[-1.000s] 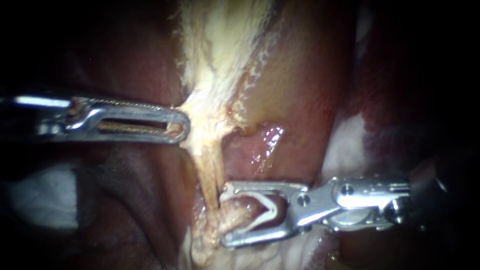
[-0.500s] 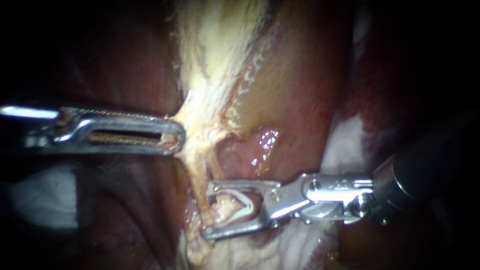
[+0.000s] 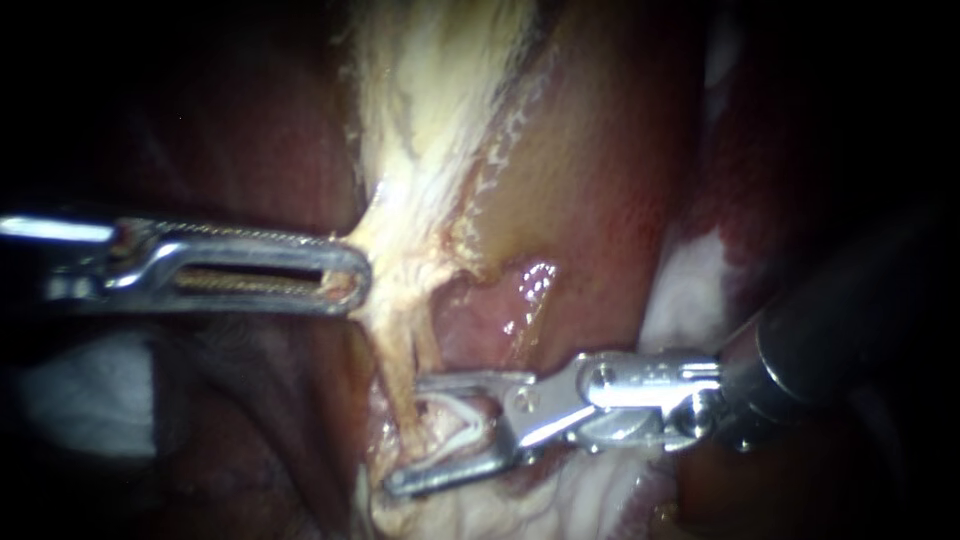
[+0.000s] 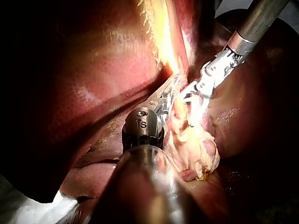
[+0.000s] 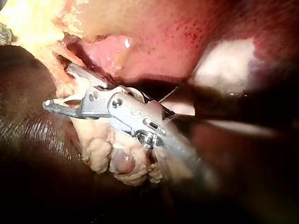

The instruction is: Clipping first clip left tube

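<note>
The left tube (image 3: 398,365), a pale strand, runs down from the stretched pale tissue (image 3: 405,240) and passes between the jaws of the right instrument (image 3: 403,437). Those jaws stand apart, carrying the white clip (image 3: 468,415) still spread. The left instrument (image 3: 352,275) has its jaws closed on the pale tissue, holding it taut. Good practice would be to seat the tube deep in the clip, keep the second strand just beside it clear, see both jaw tips past the tube, then squeeze squarely.
</note>
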`<state>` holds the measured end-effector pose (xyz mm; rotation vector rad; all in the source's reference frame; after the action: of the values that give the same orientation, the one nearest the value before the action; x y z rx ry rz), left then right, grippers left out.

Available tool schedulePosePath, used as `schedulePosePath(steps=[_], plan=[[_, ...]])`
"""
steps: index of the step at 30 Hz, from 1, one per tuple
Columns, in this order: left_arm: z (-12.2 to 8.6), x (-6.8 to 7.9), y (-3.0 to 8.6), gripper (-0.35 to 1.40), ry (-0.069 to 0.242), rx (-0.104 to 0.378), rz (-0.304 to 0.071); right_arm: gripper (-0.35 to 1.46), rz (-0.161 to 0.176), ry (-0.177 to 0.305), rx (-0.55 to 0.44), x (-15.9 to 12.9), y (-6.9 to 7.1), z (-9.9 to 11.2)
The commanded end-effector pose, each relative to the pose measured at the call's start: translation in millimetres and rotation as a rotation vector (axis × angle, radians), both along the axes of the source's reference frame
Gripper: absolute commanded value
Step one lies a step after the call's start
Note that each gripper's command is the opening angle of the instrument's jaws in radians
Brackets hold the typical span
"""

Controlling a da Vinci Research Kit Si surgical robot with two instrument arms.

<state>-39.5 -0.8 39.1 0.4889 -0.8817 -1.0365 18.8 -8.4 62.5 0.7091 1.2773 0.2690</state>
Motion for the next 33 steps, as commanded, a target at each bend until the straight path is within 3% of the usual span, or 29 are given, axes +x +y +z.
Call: schedulePosePath(steps=[1, 5, 19, 22, 26, 33], plan=[[0.1, 0.0, 0.0, -0.35, -0.001, 0.001, 0.001, 0.58, -0.005, 0.004, 0.007, 0.2, -0.2, -0.2], [0.2, 0.0, 0.2, -0.35, -0.002, 0.001, 0.002, 0.58, -0.015, 0.011, 0.016, 0.9, -0.5, -0.2], [0.3, -0.2, 0.2, -0.35, -0.001, 0.001, 0.001, 0.47, 0.014, -0.02, 0.056, 2.9, -0.6, 1.1], [0.3, -0.2, 0.2, -0.35, -0.001, 0.001, 0.001, 0.29, 0.018, -0.029, 0.064, 2.8, -0.7, 1.2], [0.3, -0.2, 0.2, -0.35, -0.001, 0.001, 0.0, -0.3, 0.033, -0.055, 0.054, 2.2, -0.7, 1.5], [0.3, -0.2, 0.2, -0.35, -0.001, 0.001, 0.0, -0.35, 0.038, -0.074, 0.072, 1.9, -0.6, 2.0]])
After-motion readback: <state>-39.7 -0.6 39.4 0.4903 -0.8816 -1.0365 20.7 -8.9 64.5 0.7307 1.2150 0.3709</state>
